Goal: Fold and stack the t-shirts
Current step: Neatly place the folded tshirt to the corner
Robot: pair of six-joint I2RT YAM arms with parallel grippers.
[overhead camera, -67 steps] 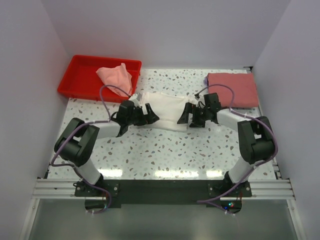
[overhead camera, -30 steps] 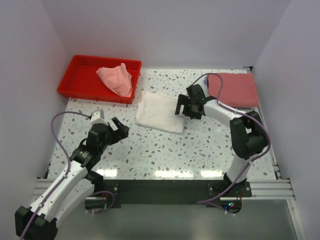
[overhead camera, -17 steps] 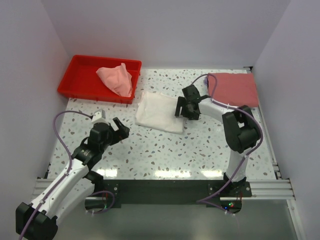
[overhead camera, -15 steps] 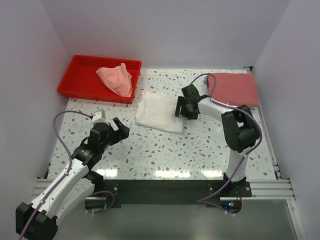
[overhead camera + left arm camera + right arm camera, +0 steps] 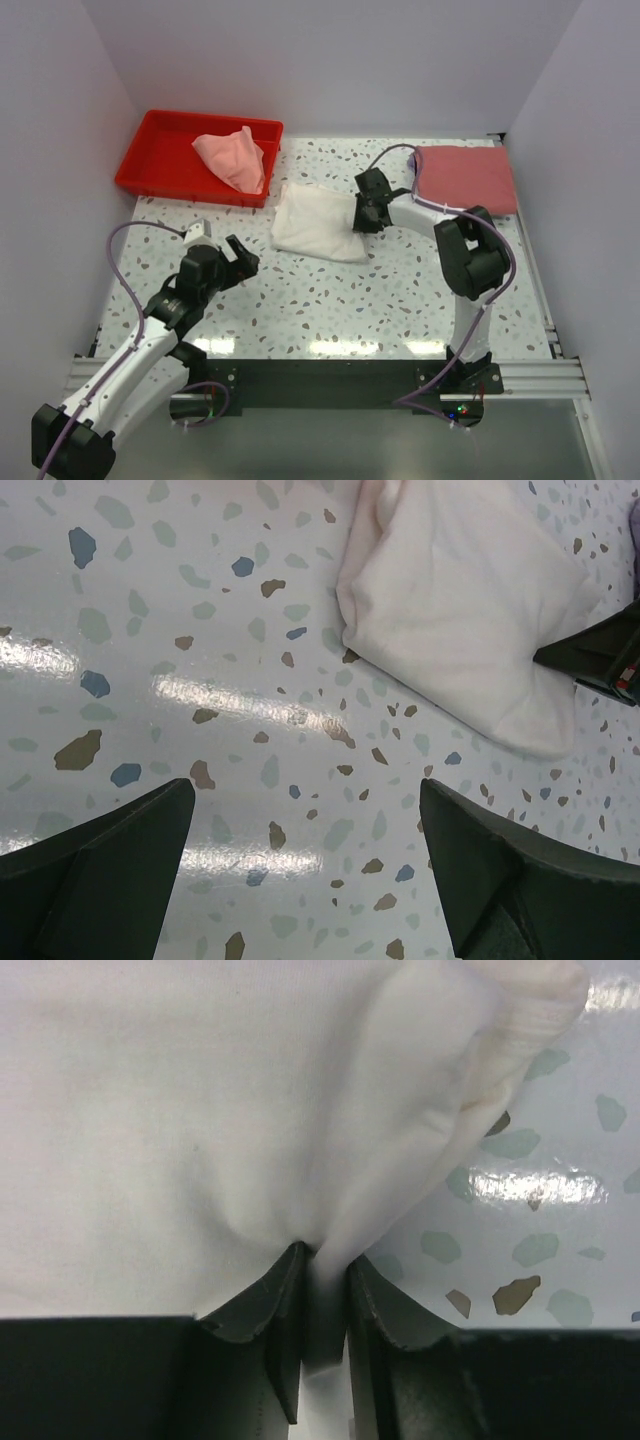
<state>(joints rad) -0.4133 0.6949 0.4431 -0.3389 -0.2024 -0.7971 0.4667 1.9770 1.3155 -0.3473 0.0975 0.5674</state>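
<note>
Right fingers [image 5: 285, 1295] pinch the white tee [image 5: 315, 222], left fingers [image 5: 238, 256] wait open

At the tee's right edge the right fingers are shut on a ridge of cloth, which bunches up between them. The left fingers are spread wide with nothing in them, hanging near the tee's front-left corner but apart from it. The white tee lies folded mid-surface, just beside the red tray [image 5: 150, 181]. The pale pink tee [image 5: 232, 158] sits crumpled in that tray. The dusty-red tee [image 5: 467, 178] lies folded flat at the far right.

The risk, as I judge it, is in the grip: it seems to take only a pinch at one edge. A one-sided lift or drag toward the dusty-red tee could leave the lower layers behind, so the fold opens and the far side trails. The right arm is bent at about a right angle, so it should have reach left for a clean carry.

The surface [image 5: 330, 300] is glossy speckled terrazzo with lamp glare, so cloth is likely to slide on it readily. Plain pale walls [image 5: 60, 150] close in on three sides, tightest beside the dusty-red tee
</note>
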